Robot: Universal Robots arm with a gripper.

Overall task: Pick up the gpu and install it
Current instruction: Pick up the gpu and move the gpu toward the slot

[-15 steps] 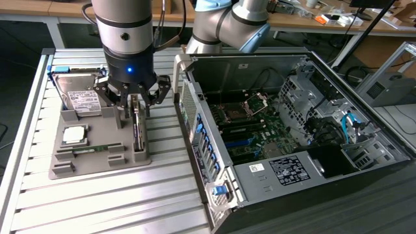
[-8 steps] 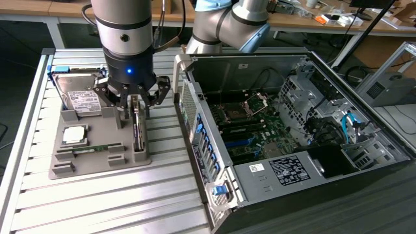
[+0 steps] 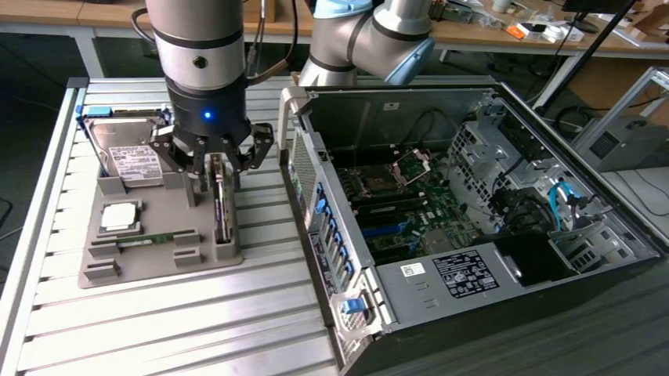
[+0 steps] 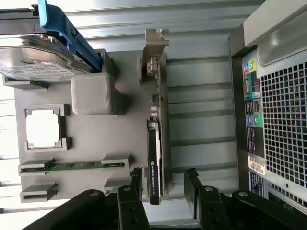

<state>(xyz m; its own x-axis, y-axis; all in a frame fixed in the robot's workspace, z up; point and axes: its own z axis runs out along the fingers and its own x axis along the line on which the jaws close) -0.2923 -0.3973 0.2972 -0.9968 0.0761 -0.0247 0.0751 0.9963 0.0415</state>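
Gpu, on edge in a slot along the tray side nearest the case. Likely light, stiff, thin, fragile; best pinched across its flat faces, clear of the chips. Jaws part open, straddling its top edge, holding nothing.

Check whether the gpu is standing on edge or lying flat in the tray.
On edge: the gpu stands upright in slots of the grey tray, a narrow strip from above, the open pincer straddling it.
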